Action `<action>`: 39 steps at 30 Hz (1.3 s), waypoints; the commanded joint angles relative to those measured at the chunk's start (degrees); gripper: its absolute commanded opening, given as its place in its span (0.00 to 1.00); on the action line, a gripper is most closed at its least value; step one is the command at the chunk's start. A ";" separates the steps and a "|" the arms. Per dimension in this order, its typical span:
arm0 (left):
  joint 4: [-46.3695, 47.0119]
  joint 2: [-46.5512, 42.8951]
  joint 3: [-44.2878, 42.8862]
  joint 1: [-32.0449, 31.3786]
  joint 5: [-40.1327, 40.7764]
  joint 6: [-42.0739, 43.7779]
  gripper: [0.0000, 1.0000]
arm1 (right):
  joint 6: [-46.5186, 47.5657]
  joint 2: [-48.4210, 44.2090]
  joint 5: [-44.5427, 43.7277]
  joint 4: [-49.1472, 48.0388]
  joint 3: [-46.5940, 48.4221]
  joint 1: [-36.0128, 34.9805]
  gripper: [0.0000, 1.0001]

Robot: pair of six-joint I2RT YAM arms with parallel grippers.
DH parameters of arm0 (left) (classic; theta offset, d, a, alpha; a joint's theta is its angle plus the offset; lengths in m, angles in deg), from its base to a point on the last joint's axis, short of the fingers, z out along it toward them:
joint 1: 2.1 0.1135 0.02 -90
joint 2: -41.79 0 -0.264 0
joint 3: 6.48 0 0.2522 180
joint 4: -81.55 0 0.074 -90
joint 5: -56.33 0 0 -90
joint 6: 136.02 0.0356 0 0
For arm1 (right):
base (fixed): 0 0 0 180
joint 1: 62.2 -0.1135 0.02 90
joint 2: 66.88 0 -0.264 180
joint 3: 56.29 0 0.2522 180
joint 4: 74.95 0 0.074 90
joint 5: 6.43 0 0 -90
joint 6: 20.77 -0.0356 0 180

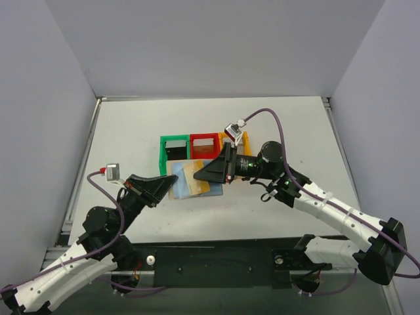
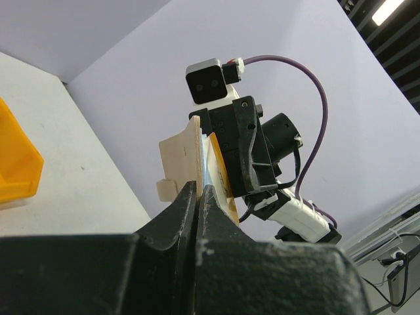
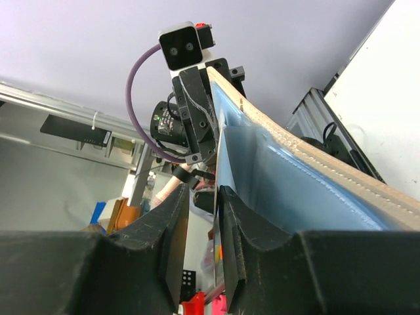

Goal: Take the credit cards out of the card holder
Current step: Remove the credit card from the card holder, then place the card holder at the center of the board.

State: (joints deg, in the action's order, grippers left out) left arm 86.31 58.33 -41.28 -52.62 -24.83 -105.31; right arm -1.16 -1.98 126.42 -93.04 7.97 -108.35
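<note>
clamping card holder [image 2: 178,154], left hand [image 2: 199,191]; writing unreadable

Robotics lab: grey partition walls [image 1: 216,46] round a white table [image 1: 289,131], ceiling strip light [image 2: 384,12].

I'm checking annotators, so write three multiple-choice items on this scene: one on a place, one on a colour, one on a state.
1. Where is the card holder?
A. Inside the green bin.
B. Between the left end effector and the right end effector.
C. Flat at the table's far right corner.

2. What colour is its inner panel?
A. Light blue.
B. Black.
C. Pink.

3. How is the left end effector?
A. Wide open, empty.
B. Shut on the card holder's edge.
C. Out of view.

Answers:
1 B: the top view shows both arms meeting at it.
2 A: the right wrist view shows the blue lining.
3 B: the left wrist view shows its fingers pinched on the tan edge.
</note>
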 commanded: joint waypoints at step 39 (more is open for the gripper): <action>4.31 9.11 4.95 -0.28 -3.56 -6.10 0.00 | 34.35 -11.82 -12.44 46.97 13.58 2.91 0.00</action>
State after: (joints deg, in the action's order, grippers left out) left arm 81.37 60.32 -39.44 -52.64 -24.39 -106.99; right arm 27.76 -13.36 117.24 -51.53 20.76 -105.64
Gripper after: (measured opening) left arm 0.044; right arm 0.003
